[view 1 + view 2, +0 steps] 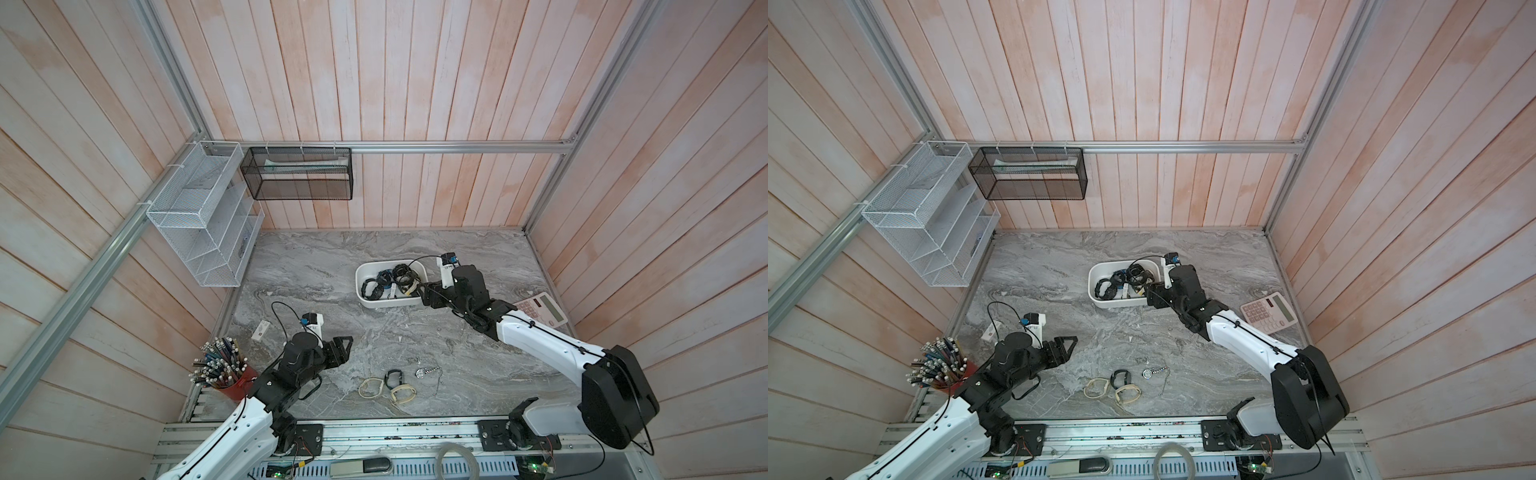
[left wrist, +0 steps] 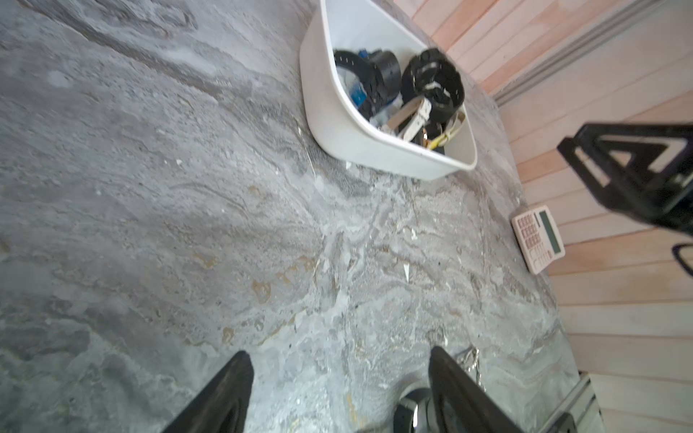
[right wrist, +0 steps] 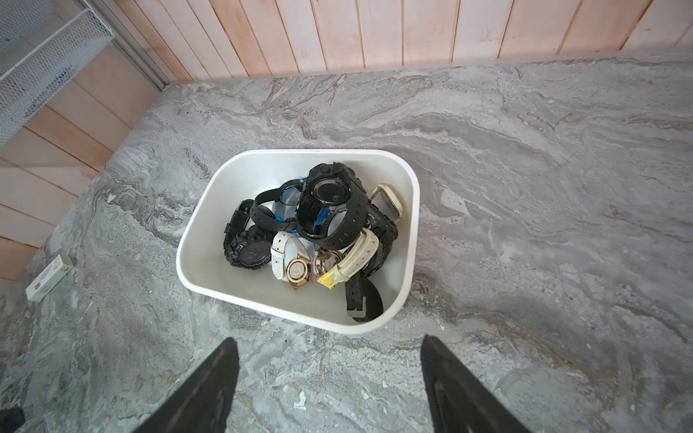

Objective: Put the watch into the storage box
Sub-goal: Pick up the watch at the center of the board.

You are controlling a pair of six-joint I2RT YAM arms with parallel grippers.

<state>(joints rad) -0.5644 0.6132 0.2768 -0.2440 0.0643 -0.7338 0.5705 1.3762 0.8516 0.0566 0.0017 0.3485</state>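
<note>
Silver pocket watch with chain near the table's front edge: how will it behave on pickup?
The small round silver pocket watch looks like smooth metal, so it may slip when pinched. Its thin chain lies loose on the grey marbled table, so it will likely dangle and swing. Lying flat, it probably won't roll.

We see the storage box, a shallow white tub with rounded corners, upright on the worktop just ahead of the right claw and heaped with watches, mostly black. To the right of the left claw, apart from it, lie a black watch, two cream-strapped watches and a silver chained watch.
</note>
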